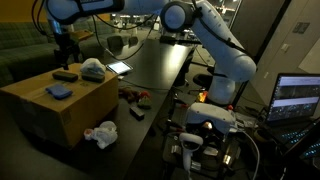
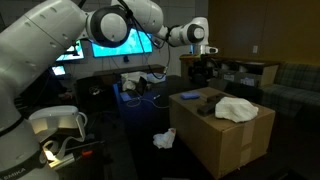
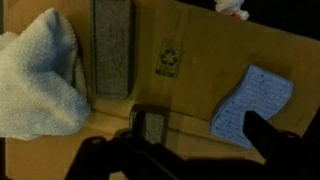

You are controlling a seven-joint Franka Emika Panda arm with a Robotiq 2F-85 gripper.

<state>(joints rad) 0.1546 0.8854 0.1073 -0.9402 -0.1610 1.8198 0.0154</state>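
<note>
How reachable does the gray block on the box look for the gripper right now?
Probably yes. The gripper hangs open above the box, and the gray block lies bare on its top. The white towel sits close beside the block but not over it.

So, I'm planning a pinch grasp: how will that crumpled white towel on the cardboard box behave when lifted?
The crumpled white towel is probably floppy: its soft folds suggest it would sag from a pinch. It looks light for its bulk, so a push would likely bunch it on the brown cardboard box rather than roll it.
</note>
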